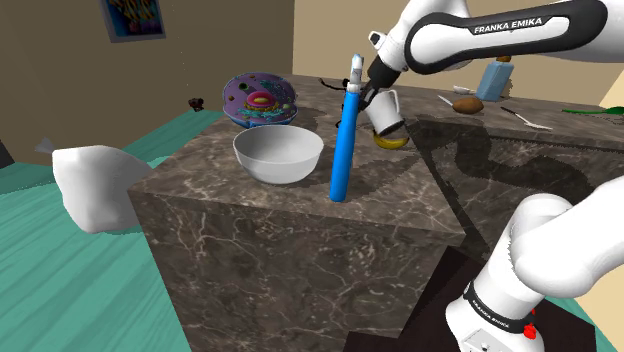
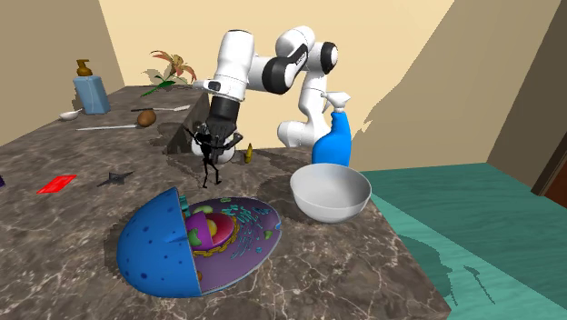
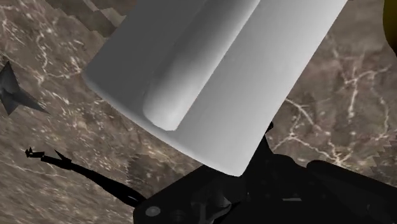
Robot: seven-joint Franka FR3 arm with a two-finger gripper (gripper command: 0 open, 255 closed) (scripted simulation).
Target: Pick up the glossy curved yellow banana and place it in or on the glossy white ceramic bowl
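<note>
My gripper (image 1: 379, 96) hung just above the dark marble counter (image 1: 300, 235), pointing down at a slant. I could not tell whether it was spread or closed. A white cylinder (image 3: 216, 76) with a rounded ridge along its side stood right in front of the wrist camera, with black shapes crowding below it. In the shoulder view the cylinder sat tilted at the gripper's tip, but I could not tell whether I gripped it or only touched it.

The yellow banana (image 1: 391, 141) lay on the counter just beneath the cylinder, so close that I could not tell whether they touched. A blue spray bottle (image 1: 344, 135) stood upright just beside the gripper, on the shoulder view's left. The white bowl (image 1: 278, 155) rested on the counter near the bottle's base, apart from the banana. Past the bowl sat a round blue model (image 1: 260, 100), cut open to show purple, pink and green insides. In the second exterior view a small black stick figure (image 2: 211, 153) stood in front of the gripper.

My arm rose from the stand (image 1: 440, 300) at the shoulder view's lower right. The forearm crossed the top of that view from right to left, and the wrist bent down toward the counter. Farther back on the counter were a blue soap dispenser (image 1: 493, 80), a brown lump (image 1: 468, 104) and a spoon (image 1: 527, 120).
</note>
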